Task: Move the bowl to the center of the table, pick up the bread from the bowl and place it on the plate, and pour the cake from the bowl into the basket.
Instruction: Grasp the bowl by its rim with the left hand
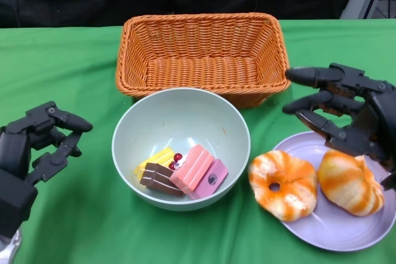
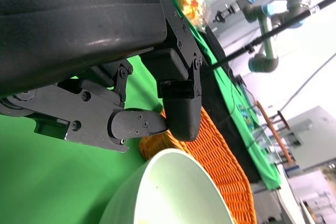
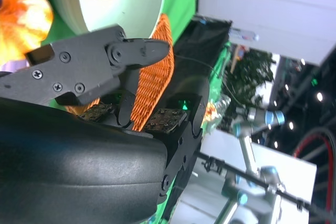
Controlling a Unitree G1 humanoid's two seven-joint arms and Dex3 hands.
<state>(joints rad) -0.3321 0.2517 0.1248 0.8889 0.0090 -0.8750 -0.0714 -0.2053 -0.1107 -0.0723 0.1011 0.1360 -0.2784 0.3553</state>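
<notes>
I log: bowl (image 1: pixel 181 128) of cake (image 1: pixel 192 168) mid-table; bread (image 1: pixel 283 183) on plate (image 1: pixel 346 233); left hand (image 1: pixel 37 143), right hand (image 1: pixel 346 112) released, grasping nothing.

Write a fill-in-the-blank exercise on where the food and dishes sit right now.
1. The two orange-striped breads lie on the purple ____.
2. The cake pieces lie inside the pale green ____.
3. The wicker basket stands directly behind the bowl and holds ____.
4. The left hand and the right hand each hold ____.

Missing words: plate; bowl; nothing; nothing
</notes>
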